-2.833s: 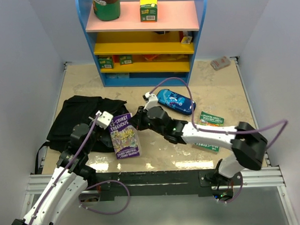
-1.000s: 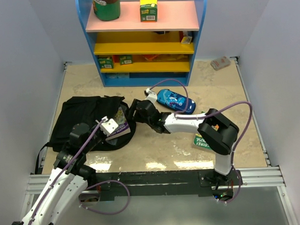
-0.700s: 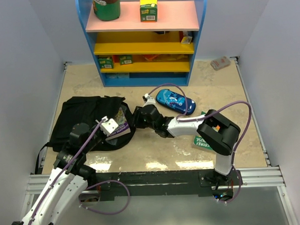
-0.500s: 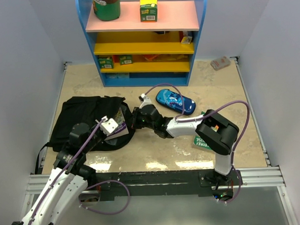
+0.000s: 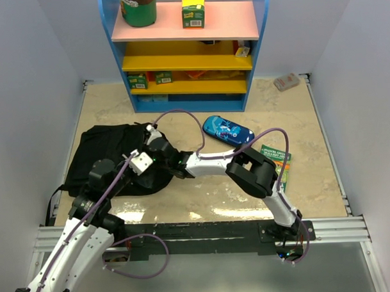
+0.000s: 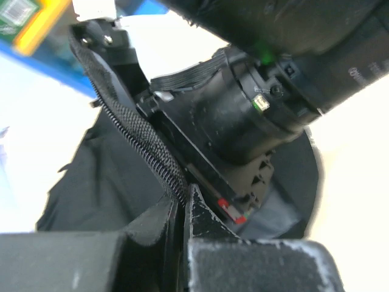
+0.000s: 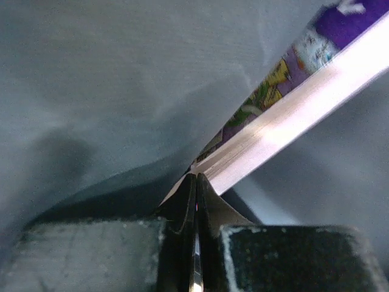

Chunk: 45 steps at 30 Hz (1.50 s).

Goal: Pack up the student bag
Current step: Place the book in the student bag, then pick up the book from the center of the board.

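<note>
The black student bag (image 5: 102,149) lies at the left of the table. My left gripper (image 5: 142,164) is shut on the zipper edge (image 6: 140,140) of its opening and holds it up; in the left wrist view the gripper (image 6: 181,204) pinches that edge. My right gripper (image 5: 155,147) reaches deep into the opening, and its wrist (image 6: 243,121) fills the left wrist view. In the right wrist view the right gripper (image 7: 196,177) is shut and empty at the corner of a purple book (image 7: 285,91), inside the grey lining (image 7: 109,85). From above the book is hidden.
A blue patterned pencil case (image 5: 227,131) lies right of the bag. A green book (image 5: 277,161) lies partly under the right arm. A blue shelf unit (image 5: 185,50) stands at the back. A small packet (image 5: 286,82) lies at the back right.
My right gripper has carried the purple book leftward into the bag; the book no longer shows from above. My left gripper has kept its hold on the opening.
</note>
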Tool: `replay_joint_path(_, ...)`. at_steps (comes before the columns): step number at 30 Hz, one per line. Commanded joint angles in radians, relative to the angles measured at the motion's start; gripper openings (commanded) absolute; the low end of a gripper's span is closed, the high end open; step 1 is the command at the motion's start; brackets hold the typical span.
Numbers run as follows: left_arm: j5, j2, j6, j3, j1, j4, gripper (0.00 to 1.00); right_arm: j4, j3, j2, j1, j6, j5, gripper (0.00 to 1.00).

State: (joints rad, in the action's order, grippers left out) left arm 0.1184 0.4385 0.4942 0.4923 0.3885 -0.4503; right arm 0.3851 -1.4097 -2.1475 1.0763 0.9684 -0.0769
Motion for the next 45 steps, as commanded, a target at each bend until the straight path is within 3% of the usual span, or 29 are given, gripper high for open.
replay_joint_path(1, 0.026, -0.053, 0.015, 0.063, 0.000, 0.065, 0.00, -0.134, -0.159, 0.011, -0.006, -0.051, 0.003, 0.08)
replay_joint_path(4, 0.024, -0.061, 0.026, 0.060, 0.000, 0.058, 0.00, -0.157, -0.066, 0.079, -0.019, -0.082, 0.083, 0.11)
replay_joint_path(7, 0.021, -0.070, 0.029, 0.049, 0.000, 0.062, 0.00, -0.161, 0.035, 0.156, -0.047, -0.082, 0.150, 0.00)
replay_joint_path(9, 0.023, -0.075, 0.026, 0.046, 0.000, 0.065, 0.00, -0.167, 0.054, 0.156, -0.061, -0.085, 0.160, 0.00)
replay_joint_path(14, 0.030, -0.066, 0.011, 0.063, 0.000, 0.067, 0.00, -0.186, 0.020, 0.098, -0.064, -0.102, 0.177, 0.00)
replay_joint_path(20, 0.038, -0.060, 0.006, 0.066, 0.000, 0.070, 0.00, -0.196, -0.135, -0.031, -0.038, -0.088, 0.154, 0.00)
replay_joint_path(24, 0.035, -0.060, 0.006, 0.065, 0.000, 0.068, 0.00, -0.235, -0.135, 0.006, -0.038, -0.106, 0.163, 0.00)
replay_joint_path(25, 0.033, -0.063, 0.009, 0.063, 0.000, 0.065, 0.00, -0.291, -0.117, 0.032, -0.055, -0.114, 0.214, 0.16)
replay_joint_path(27, 0.032, -0.073, 0.015, 0.060, 0.000, 0.064, 0.00, -0.346, -0.033, 0.139, -0.084, -0.111, 0.258, 0.29)
replay_joint_path(28, 0.030, -0.075, 0.017, 0.057, 0.000, 0.065, 0.00, -0.421, 0.000, 0.188, -0.125, -0.097, 0.281, 0.45)
replay_joint_path(30, 0.027, -0.083, 0.018, 0.051, 0.000, 0.065, 0.00, -0.495, 0.093, 0.332, -0.170, -0.079, 0.371, 0.62)
replay_joint_path(31, 0.027, -0.084, 0.020, 0.048, 0.000, 0.067, 0.00, -0.573, 0.118, 0.378, -0.205, -0.073, 0.403, 0.78)
replay_joint_path(33, 0.026, -0.089, 0.024, 0.049, 0.000, 0.064, 0.00, -0.681, 0.159, 0.495, -0.231, -0.054, 0.550, 0.99)
replay_joint_path(37, 0.029, -0.093, 0.026, 0.052, 0.000, 0.062, 0.00, -1.034, 0.163, 0.566, -0.358, 0.051, 0.678, 0.99)
replay_joint_path(40, 0.036, -0.090, 0.018, 0.054, 0.000, 0.061, 0.00, -1.109, 0.204, 0.584, -0.426, 0.035, 0.673, 0.99)
replay_joint_path(45, 0.041, -0.092, 0.014, 0.055, 0.001, 0.056, 0.00, -1.290, 0.247, 0.606, -0.464, 0.136, 0.796, 0.98)
